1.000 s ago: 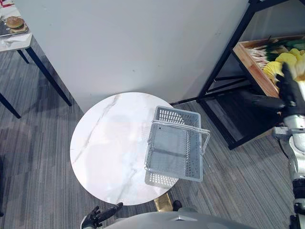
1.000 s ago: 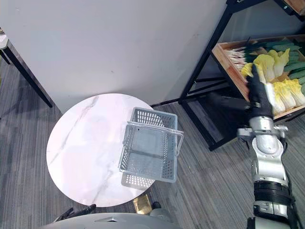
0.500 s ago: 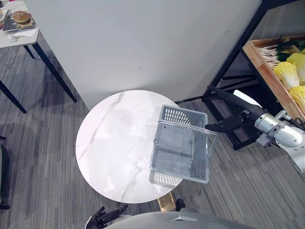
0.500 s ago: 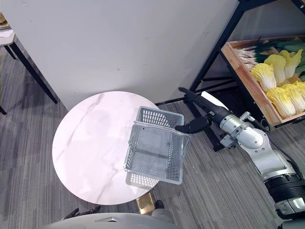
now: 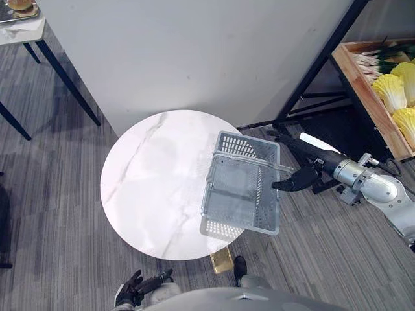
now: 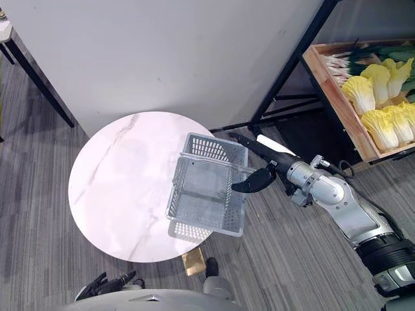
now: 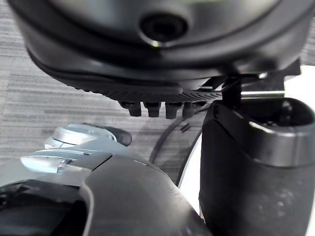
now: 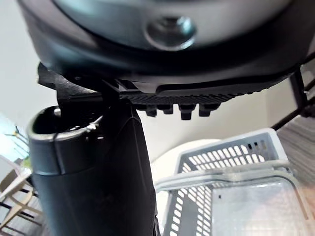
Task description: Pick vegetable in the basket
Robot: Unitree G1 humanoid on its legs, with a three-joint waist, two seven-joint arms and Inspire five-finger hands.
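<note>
- One grey basket (image 6: pixel 213 148) sits on the right edge of one round marble table (image 6: pixel 117 188), partly overhanging it.
- The vegetables lie in one wooden crate (image 6: pixel 327 87) on a black shelf (image 6: pixel 292 65), well apart from the basket: at least three yellow cabbages (image 6: pixel 358 92) and a bunch of spring onions (image 6: pixel 337 61). The frame edge cuts the crate off.
- The right hand (image 6: pixel 267 170) is well above the basket's right rim, fingers straight, holding nothing. Whether its thumb touches the handle is hard to make out.
- The left hand (image 6: pixel 107 283) hangs low, fingers loosely spread and holding nothing.
- One side table (image 5: pixel 26 29) is cut off at the corner.
</note>
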